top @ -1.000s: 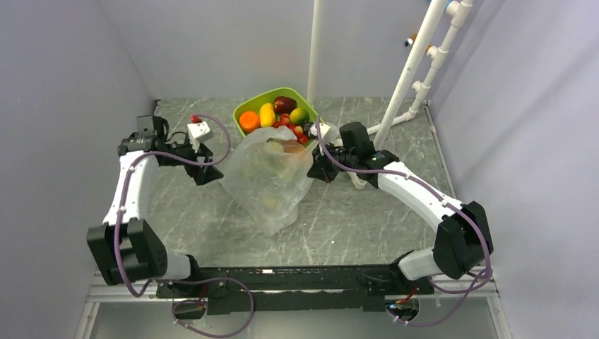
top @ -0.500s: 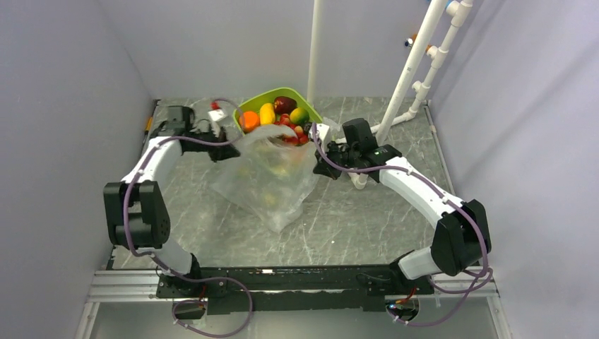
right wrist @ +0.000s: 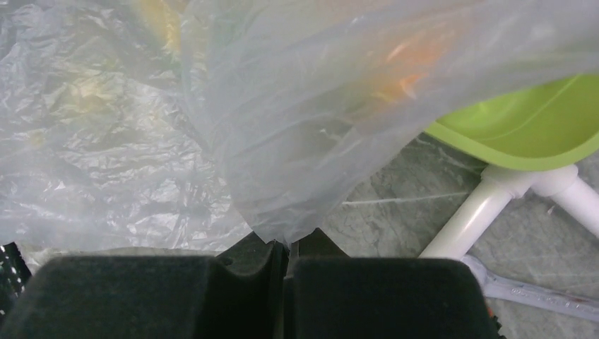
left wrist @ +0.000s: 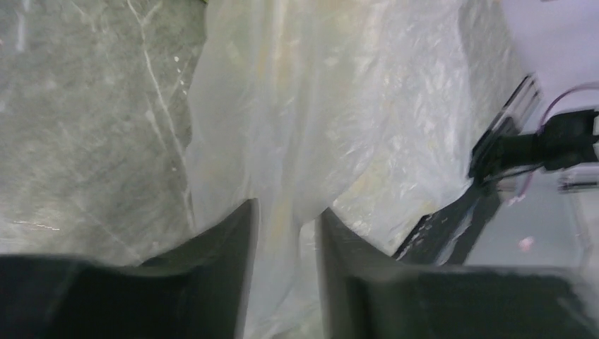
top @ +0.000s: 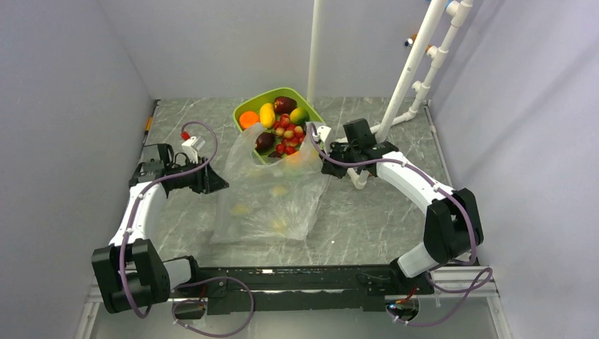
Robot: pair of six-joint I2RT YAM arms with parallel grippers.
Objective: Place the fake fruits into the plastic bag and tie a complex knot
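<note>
Loosely spread across the middle of the grey marbled table (top: pixel 367 219), the plastic bag (top: pixel 268 205) lies crumpled, and its far end reaches up onto the near rim of the lime green tray (top: pixel 246 108). Most of the fake fruits (top: pixel 279 120) sit in that tray: an orange, a yellow oblong, a maroon one and a green-yellow one along the back, with a second dark maroon piece and a cluster of red berries nearer the bag. Through the film a few pale yellow shapes show, and an orange blur near the tray's edge.

The right gripper (right wrist: pixel 284 258) has its fingers pressed together on a corner of the bag, which rises from them in a taut fold; the tray and a white pipe (right wrist: pixel 470 215) are just beyond.

The left gripper (left wrist: pixel 286 275) is at the bag's left edge, its fingers a little apart with a fold of film running between them.
</note>
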